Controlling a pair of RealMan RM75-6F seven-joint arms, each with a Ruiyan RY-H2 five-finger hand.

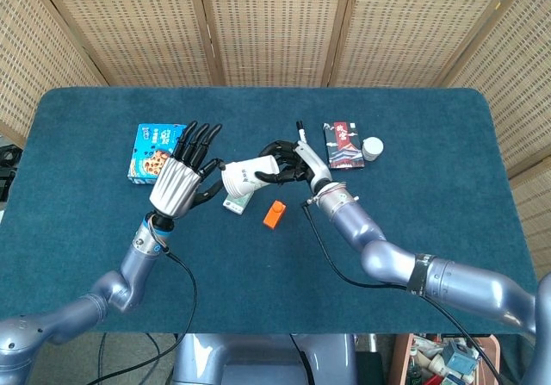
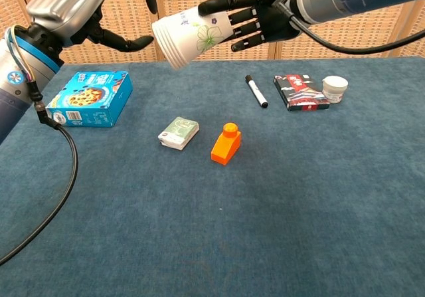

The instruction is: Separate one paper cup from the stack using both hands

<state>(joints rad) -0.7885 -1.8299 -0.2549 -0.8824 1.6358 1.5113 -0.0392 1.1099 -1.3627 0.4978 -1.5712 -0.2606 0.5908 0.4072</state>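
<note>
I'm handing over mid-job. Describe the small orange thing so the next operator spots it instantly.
On the blue table, look near the middle, below the paper cup stack held up by the right hand. The orange block lies just right of a small green-and-white packet. It is the only orange item, blocky with a round cap.

1. Blue rectangular snack box [image 2: 89,98], flat on the blue cloth table [image 2: 265,230], at nine o'clock.
2. Small green-and-white packet [image 2: 178,132], centre.
3. Orange plastic block [image 2: 226,143], just beside the packet at three o'clock.
4. Black marker pen [image 2: 256,91], dark patterned card box [image 2: 300,92] and small white round jar [image 2: 335,88], at two o'clock.
</note>
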